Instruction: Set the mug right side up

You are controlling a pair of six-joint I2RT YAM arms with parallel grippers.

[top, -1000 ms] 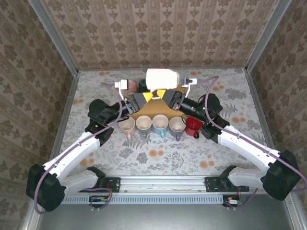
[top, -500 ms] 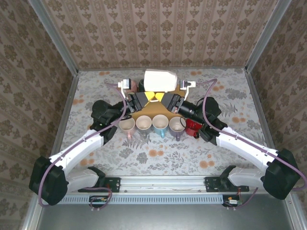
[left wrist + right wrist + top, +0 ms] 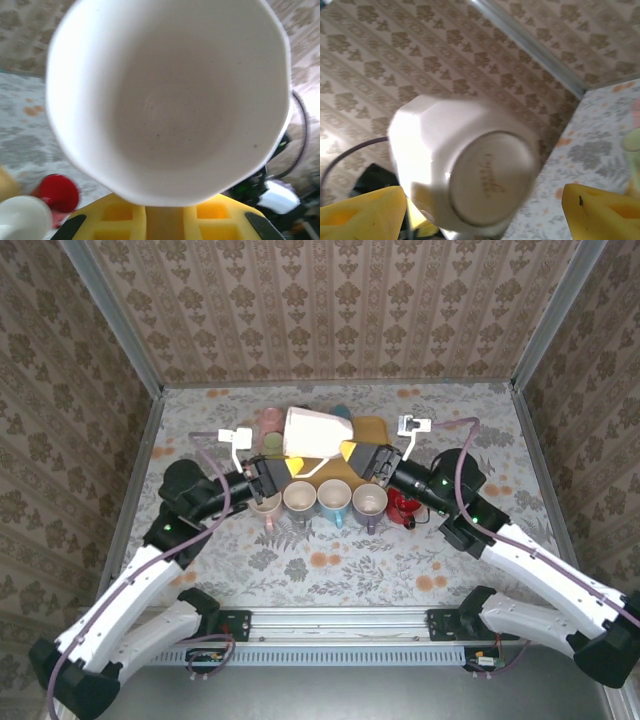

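A white faceted mug (image 3: 318, 432) hangs on its side above the table's far middle. My left gripper (image 3: 283, 468) is shut on its handle. In the left wrist view the mug's open mouth (image 3: 170, 100) faces the camera, and the handle sits pinched between the yellow fingers (image 3: 220, 222) of the left gripper (image 3: 165, 220). My right gripper (image 3: 352, 453) stands open just right of the mug. In the right wrist view the mug's base (image 3: 490, 177) faces the camera between the spread yellow fingers (image 3: 362, 212) of the right gripper (image 3: 480, 215), which do not touch it.
A row of upright mugs stands below the held one: beige (image 3: 265, 503), white (image 3: 299, 498), blue (image 3: 333, 497), purple-handled (image 3: 368, 500) and red (image 3: 403, 504). A pink mug (image 3: 270, 420) and a green one (image 3: 270, 443) stand behind, by a tan mat (image 3: 372, 430).
My right gripper has opened and let go of the mug, drawing back to the right. The left gripper has closed on the handle and carried the mug slightly left and down.
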